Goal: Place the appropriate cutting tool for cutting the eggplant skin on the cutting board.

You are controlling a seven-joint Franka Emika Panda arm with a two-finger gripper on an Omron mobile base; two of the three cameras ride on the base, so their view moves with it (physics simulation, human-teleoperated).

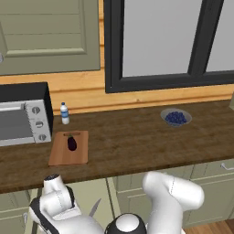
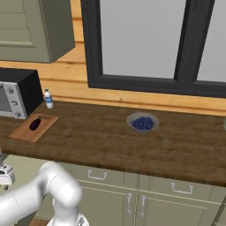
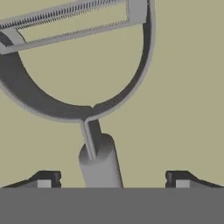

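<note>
The grey peeler-like cutting tool (image 3: 94,113) lies close before the hand on a flat olive surface, loop head away from me and handle toward me. My gripper (image 3: 113,181) is open, its fingertips (image 3: 43,180) wide apart on either side of the handle and not touching it. The small dark eggplant (image 1: 71,143) (image 2: 35,124) lies on the light-brown cutting board (image 1: 61,156) (image 2: 21,133), on the counter's left part beside the toaster oven. My arm reaches low, below the counter's front edge at the left.
A toaster oven (image 1: 23,116) (image 2: 17,92) stands at the counter's left end, with a small water bottle (image 1: 65,113) (image 2: 48,99) beside it. A bowl of blue berries (image 1: 176,117) (image 2: 142,122) sits further right. Cabinet doors and drawers with handles (image 2: 97,175) run under the counter.
</note>
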